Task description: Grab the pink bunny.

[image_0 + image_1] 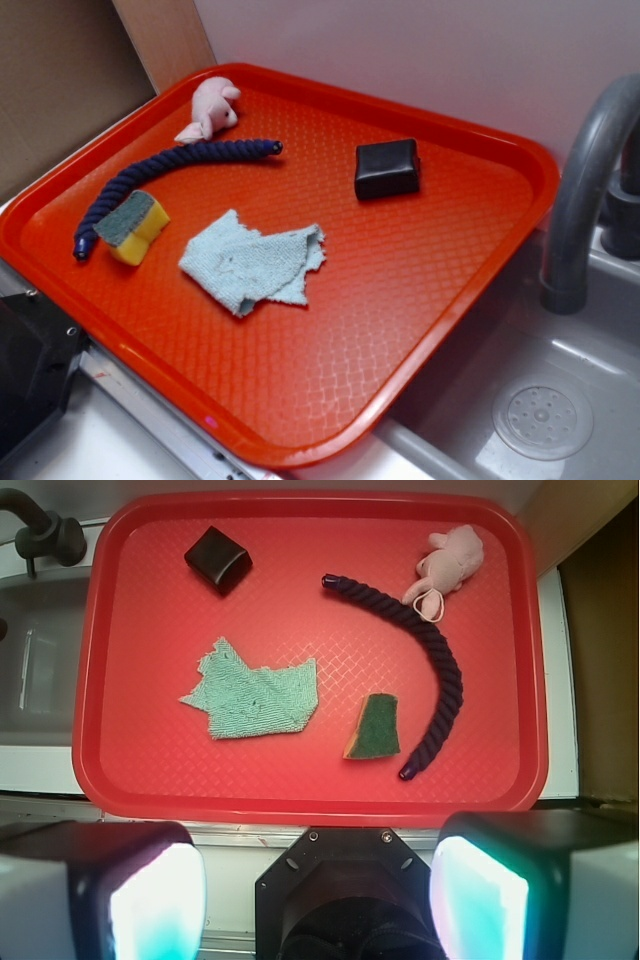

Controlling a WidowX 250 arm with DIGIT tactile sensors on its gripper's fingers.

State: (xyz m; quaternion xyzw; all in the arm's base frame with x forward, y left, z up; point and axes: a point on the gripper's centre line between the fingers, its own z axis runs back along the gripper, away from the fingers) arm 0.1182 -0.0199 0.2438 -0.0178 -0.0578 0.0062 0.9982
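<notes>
Bunny (211,107) lies at the far left corner of the red tray (420,330) in the exterior view, pale pink, on its side, touching or just beside one end stretch of the dark blue rope (150,175). In the wrist view the bunny (447,568) sits at the upper right of the tray (300,785), with the rope (425,660) curving from just beside it down toward the tray's near edge.

A yellow sponge (133,226) with a green scrub face sits just inside the rope's curve near its lower end; in the wrist view the sponge (375,728) is just left of the rope's tip. A light blue rag (252,260) lies crumpled flat near the tray's middle, apart from the sponge. A black block (386,168) sits alone toward the far side, well apart from the bunny.

The claw (318,880) shows only in the wrist view, at the bottom edge of the picture, off the tray's near rim. Its two fingers (150,900) stand wide apart with nothing between them, and it touches none of the things.

A grey tap (585,180) rises at the right of the tray in the exterior view, over a grey sink (560,400) with a round drain
</notes>
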